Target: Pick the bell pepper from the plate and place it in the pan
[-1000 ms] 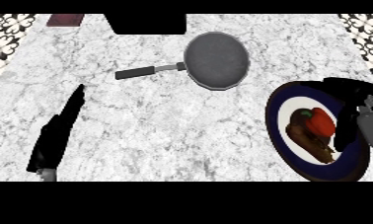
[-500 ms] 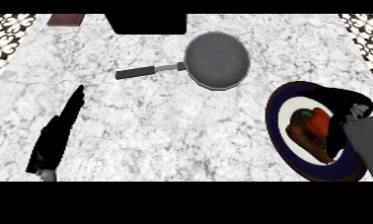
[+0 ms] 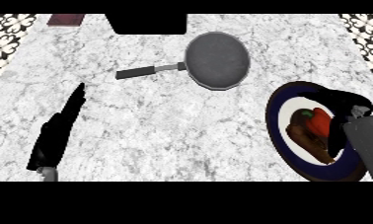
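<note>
At the right edge of the frame the right hand (image 3: 344,119) hangs over the plate (image 3: 280,100), its black fingers curled down beside the bell pepper (image 3: 315,122); whether they touch or pinch the pepper I cannot tell, since the hand hides that side. The red pepper with its green stem lies on the dark-rimmed plate, whose right rim is partly hidden by the hand. The pan (image 3: 217,60) sits well apart in the upper middle, handle pointing left. At lower left the left hand (image 3: 59,127) rests, fingers straight, its forearm cut off below.
</note>
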Robot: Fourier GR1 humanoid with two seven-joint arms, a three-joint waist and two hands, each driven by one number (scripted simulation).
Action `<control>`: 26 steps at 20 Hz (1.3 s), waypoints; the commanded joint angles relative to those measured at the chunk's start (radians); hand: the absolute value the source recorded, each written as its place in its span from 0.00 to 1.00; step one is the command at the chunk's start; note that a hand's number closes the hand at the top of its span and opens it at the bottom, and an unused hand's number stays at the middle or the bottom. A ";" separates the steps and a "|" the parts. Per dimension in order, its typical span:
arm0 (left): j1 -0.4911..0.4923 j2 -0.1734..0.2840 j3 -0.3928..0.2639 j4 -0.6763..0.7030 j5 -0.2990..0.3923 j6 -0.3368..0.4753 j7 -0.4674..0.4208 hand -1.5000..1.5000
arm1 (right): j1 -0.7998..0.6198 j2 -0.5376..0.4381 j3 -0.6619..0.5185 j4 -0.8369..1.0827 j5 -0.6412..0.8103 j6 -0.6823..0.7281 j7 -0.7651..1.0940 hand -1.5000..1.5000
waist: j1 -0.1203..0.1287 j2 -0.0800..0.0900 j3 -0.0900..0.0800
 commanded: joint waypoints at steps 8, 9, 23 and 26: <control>0.077 -0.008 0.010 -0.038 -0.028 -0.009 -0.041 0.50 | 0.005 0.098 -0.043 0.131 0.043 -0.133 -0.083 1.00 | 0.003 0.000 0.000; 0.093 -0.021 -0.003 -0.052 -0.031 -0.005 -0.048 0.50 | 0.042 0.073 -0.061 0.064 0.001 -0.055 -0.085 1.00 | -0.002 -0.002 0.000; 0.098 -0.016 0.056 -0.035 -0.031 0.022 0.003 0.50 | 0.155 0.294 -0.381 0.007 0.034 -0.494 0.504 1.00 | -0.143 -0.043 -0.016; 0.102 -0.017 0.061 -0.043 -0.032 0.028 0.005 0.50 | 0.153 0.316 -0.381 -0.099 0.133 -0.642 0.651 1.00 | -0.135 -0.051 -0.018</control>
